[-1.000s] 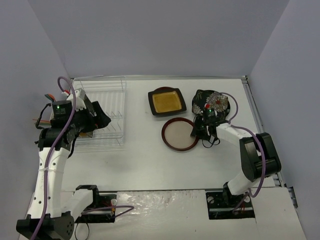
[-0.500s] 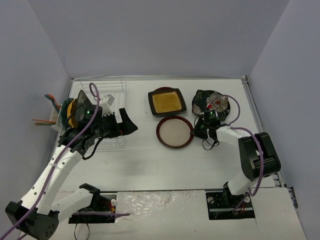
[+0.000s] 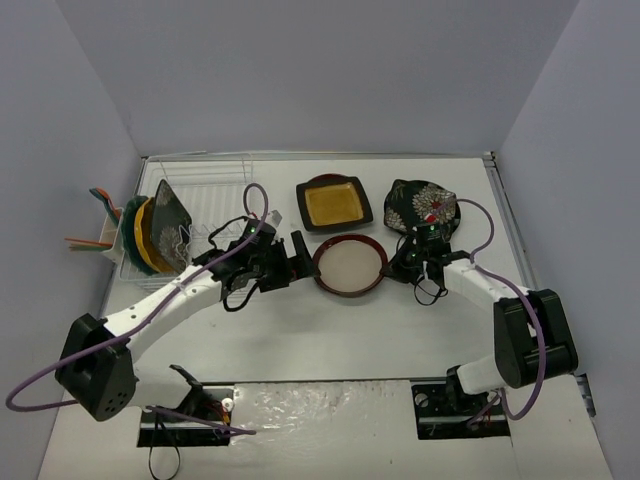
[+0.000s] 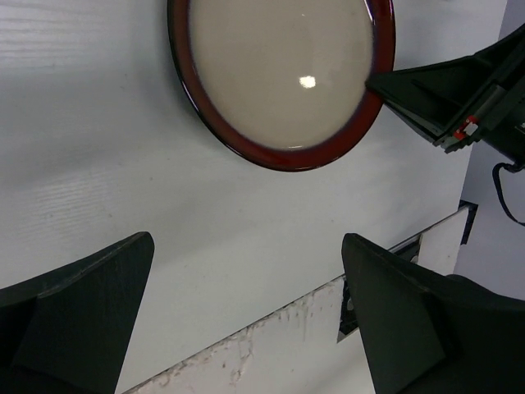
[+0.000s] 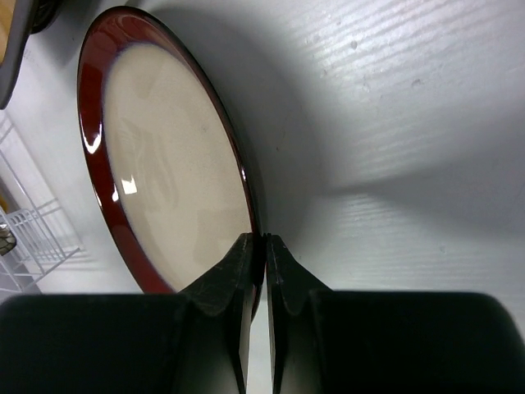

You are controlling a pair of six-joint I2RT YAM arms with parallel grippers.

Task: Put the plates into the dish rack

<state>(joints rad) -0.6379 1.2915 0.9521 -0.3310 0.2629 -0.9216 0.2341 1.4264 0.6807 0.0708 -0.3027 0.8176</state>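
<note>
The right gripper (image 5: 264, 240) has its 2 black fingers (image 5: 234, 283) pinched together on the near rim of the round red-rimmed plate with a pale, glossy centre (image 5: 164, 164). The plate sits on a white, finely grained table (image 5: 394, 98), with a broad soft shadow to its right. A white thin-wire dish rack (image 5: 33, 238) shows at the lower left. The dark edge of another dish (image 5: 20, 41), with a sliver of orange-yellow, crosses the top left corner.

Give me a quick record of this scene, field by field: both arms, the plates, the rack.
left end effector: open, empty, just short of the red-rimmed plate
right end effector: shut on that plate's right rim
dish rack: holds teal plate, orange-yellow plate, flowered plate, all on edge
on table: red-rimmed plate, square plate, second flowered plate
</note>
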